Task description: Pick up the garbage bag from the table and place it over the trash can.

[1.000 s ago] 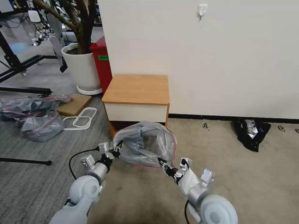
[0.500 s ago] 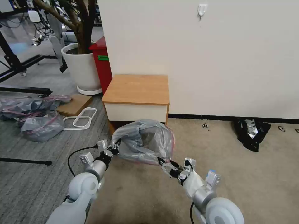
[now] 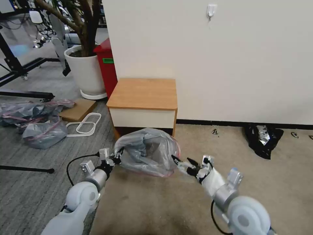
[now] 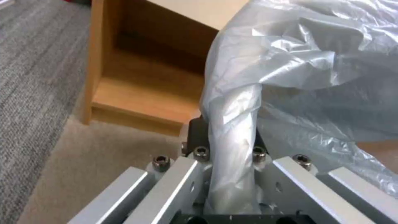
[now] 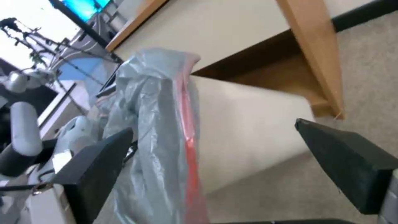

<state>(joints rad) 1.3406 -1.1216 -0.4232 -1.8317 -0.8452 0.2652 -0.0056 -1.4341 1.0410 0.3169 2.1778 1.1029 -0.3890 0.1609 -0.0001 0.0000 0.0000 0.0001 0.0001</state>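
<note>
pinching a twisted edge of the garbage bag (image 4: 232, 146), the left gripper (image 3: 114, 159) anchors that side so the mouth stays stretched over the trash can (image 5: 248, 130). the right gripper (image 3: 183, 162) sits spread and empty just beside the bag's pink rim, in front of the table (image 3: 143, 94), likely freed to regrasp.

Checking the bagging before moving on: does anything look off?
Yes. The right tool is open beside the garbage bag, while the left tool clamps a twisted bunch of it, so only one side is held over the trash can.
</note>
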